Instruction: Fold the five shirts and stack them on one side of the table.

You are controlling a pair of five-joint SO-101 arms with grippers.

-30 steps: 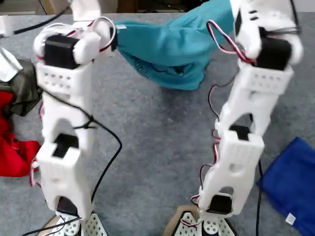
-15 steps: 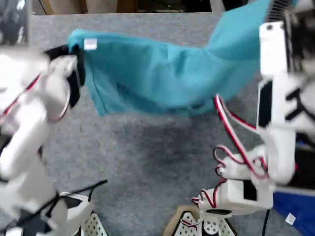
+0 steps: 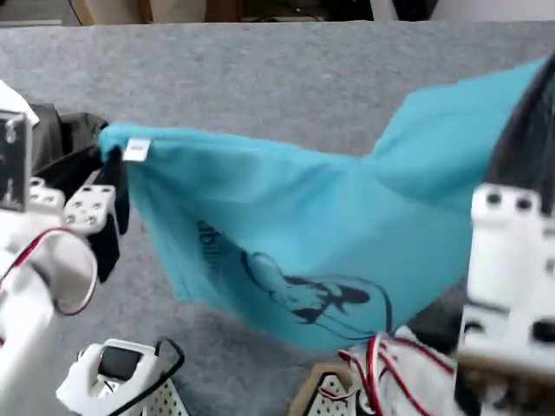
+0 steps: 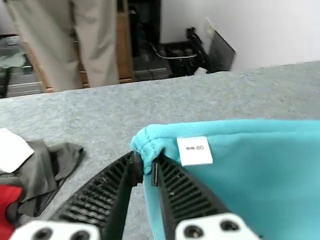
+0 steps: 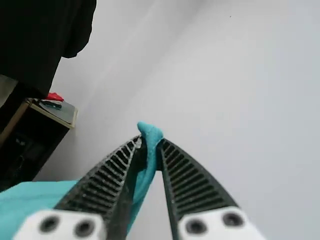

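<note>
**Teal shirt** [image 3: 303, 251]: suspended above the grey worktop [image 3: 260, 69], spread as a sheet between the two arms, with its print facing the high camera.

**Left hand** [image 4: 146, 167]: pressed together on one corner of the cloth, just beside the white label [image 4: 194, 150].

**Right hand** [image 5: 150, 145]: pinching the opposite corner, with a tuft of teal cloth protruding past the tips. This arm stands higher (its camera faces a wall, not the worktop), so the shirt's top edge slopes up toward it.

**Judgement:** the two-corner hold appears intended to let the cloth hang open and shed its creases, ready to be laid flat for folding. The lower edge hangs loose and sags in the middle. Whether it touches the worktop cannot be told.

**Other garments:** a dark shirt [image 4: 45, 169] and a red shirt [image 4: 6, 212] lie crumpled on the left arm's side, unfolded.

**Status:** folding of the teal shirt has not yet begun.
</note>
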